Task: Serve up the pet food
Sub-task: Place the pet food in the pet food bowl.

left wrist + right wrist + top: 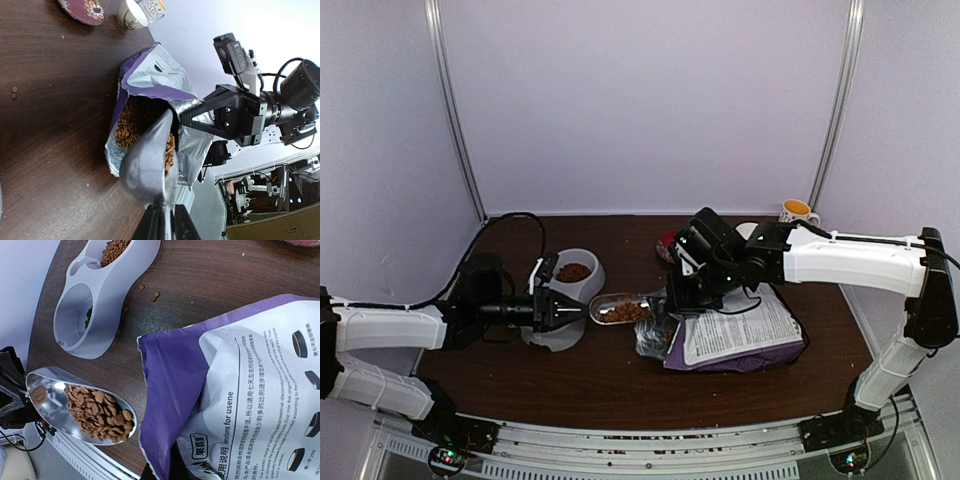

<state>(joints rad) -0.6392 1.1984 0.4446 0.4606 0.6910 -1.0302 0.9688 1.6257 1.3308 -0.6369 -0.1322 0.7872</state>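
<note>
Toward the near edge of the table point(610, 375), left of its middle, the left gripper point(570, 309) is pinched tight on the handle of one silvery scoop point(620, 311). The scoop is held clear of the wood, its bowl pointing right. A heap of pet food point(97, 410) fills the outer half of the scoop, and the half by the handle is bare metal.

Just beside the scoop's tip is the torn mouth of one purple bag point(740, 335), which lies flat, right of the table's middle, printed side up. The left wrist view shows more kibble inside the opening. The right gripper point(182, 120) has its two fingers pressed together on the bag's purple lip and holds the mouth up and open.

Left of the scoop, on the left half of the table, sits one grey double bowl point(127, 277) with two wells. The farther well holds a brown pile of pet food, and the nearer one has only a few bits against its wall. A few stray pellets point(156, 294) lie on the wood between the bowl and the bag.

Farther back, near the middle of the far edge, is one red flowered plate point(82, 10), partly hidden by the right arm. At the far right corner stands one mug point(797, 211) with a yellow inside. The pale shape point(131, 16) between plate and mug may be a second cup, but the view is too poor to be sure.
</note>
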